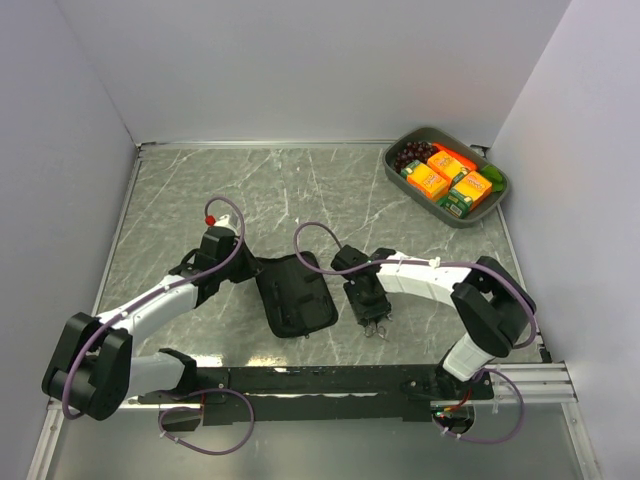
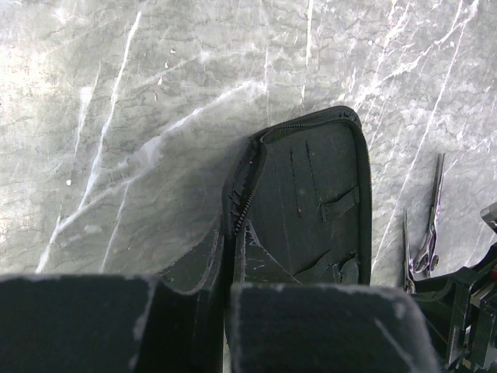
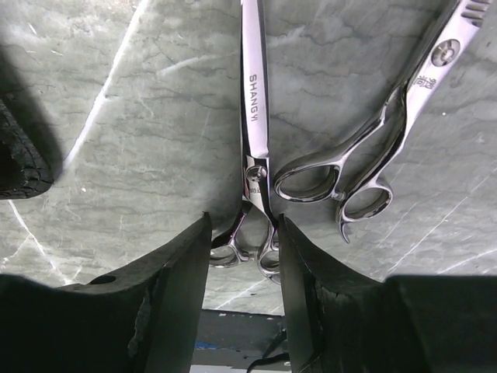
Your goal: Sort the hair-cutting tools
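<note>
Scissors are the things I see best. The first scissors (image 3: 254,101) lie flat on the table (image 1: 300,190), and the long axis runs straight away from my right wrist. The blades point away from me and the ring handles point toward me. The second scissors (image 3: 388,116) lie just to the right of them, tilted, with the blades going up and to the right. Their rings are just beside the pivot of the first pair; I cannot tell if the two pairs touch. Both pairs are to the right of the zip case (image 2: 311,194), near it but apart from it.

My right arm bends at the elbow and reaches to the left, low over the table. My right gripper (image 3: 243,221) stands about half open, with one finger on each side of the ring handles of the first scissors. The fingers are very close to the rings, but I cannot tell if they press them.

My left arm stretches forward and to the right. My left gripper (image 2: 194,299) is closed and pinches the far left corner of the case.

The case lies open and shows black straps and slots inside; I cannot tell what they hold. A grey tray (image 1: 389,162) in the far right corner holds orange packets (image 1: 447,165) and dark grapes (image 1: 410,153).
</note>
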Controlling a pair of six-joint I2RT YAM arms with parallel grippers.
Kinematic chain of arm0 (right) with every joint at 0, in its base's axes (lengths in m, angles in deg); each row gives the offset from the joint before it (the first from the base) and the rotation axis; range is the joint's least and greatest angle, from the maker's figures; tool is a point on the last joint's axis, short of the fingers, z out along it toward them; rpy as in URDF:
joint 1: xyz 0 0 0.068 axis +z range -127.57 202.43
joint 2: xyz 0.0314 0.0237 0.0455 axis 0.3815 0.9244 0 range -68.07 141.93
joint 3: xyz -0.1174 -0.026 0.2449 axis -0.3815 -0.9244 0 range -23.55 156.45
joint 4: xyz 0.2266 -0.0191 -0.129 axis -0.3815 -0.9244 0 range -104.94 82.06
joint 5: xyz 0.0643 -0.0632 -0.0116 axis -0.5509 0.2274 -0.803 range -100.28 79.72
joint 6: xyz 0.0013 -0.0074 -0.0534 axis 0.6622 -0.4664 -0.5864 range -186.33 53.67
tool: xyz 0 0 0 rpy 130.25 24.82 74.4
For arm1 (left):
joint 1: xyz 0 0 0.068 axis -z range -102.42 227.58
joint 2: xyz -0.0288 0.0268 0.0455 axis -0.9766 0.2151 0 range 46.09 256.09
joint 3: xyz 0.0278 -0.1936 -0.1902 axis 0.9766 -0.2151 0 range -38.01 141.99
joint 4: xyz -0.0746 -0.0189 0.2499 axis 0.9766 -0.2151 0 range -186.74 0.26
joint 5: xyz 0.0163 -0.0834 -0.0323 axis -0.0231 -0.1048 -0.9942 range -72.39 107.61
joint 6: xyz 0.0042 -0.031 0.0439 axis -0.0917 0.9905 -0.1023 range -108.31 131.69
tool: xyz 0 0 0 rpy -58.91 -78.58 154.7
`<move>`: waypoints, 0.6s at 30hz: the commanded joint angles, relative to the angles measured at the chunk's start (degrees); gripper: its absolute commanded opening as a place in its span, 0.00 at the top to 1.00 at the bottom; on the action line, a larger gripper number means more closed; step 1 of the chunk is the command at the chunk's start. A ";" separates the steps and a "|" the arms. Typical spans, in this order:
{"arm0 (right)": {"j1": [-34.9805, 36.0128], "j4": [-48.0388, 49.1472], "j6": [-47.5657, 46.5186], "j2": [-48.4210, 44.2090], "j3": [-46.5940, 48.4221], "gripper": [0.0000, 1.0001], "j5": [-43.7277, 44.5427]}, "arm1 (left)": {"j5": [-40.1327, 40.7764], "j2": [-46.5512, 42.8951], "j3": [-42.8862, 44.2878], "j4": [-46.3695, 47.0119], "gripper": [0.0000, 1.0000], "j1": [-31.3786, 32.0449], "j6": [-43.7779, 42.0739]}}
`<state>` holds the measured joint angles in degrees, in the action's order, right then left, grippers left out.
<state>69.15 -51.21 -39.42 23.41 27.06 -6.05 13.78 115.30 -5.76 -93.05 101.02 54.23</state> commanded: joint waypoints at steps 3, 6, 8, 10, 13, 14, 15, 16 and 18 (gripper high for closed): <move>-0.05 5.21 -3.71 5.81 1.50 0.53 2.45 | -1.09 0.75 0.88 1.29 0.99 0.11 -1.41; -0.23 5.65 -5.56 7.65 2.82 0.53 2.10 | -1.00 1.01 0.97 1.29 0.99 0.11 -1.50; -0.23 5.39 -6.70 8.97 4.23 0.53 1.92 | -0.91 1.10 0.89 1.46 0.99 0.11 -1.50; -0.23 4.86 -7.57 9.85 5.72 0.52 2.10 | -1.00 1.28 0.97 1.55 0.99 0.11 -1.50; -0.31 3.89 -8.46 11.43 7.39 0.50 3.15 | -0.91 1.37 0.80 1.73 0.99 0.11 -1.50; -0.31 3.54 -8.63 12.13 7.66 0.50 3.15 | -1.00 1.45 0.88 1.73 0.99 0.11 -1.59; -0.31 3.45 -8.90 12.31 8.01 0.50 3.41 | -0.91 1.63 0.88 1.73 0.99 0.11 -1.50; -0.40 3.19 -8.99 12.49 8.45 0.50 3.59 | -1.08 1.72 0.88 1.90 0.99 0.03 -1.50; -0.40 3.10 -8.99 12.76 8.72 0.50 3.68 | -1.09 1.98 0.97 2.08 0.99 0.03 -1.50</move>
<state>69.04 -53.04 -47.81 31.85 36.39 -6.47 13.76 116.50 -5.76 -92.98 101.02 53.73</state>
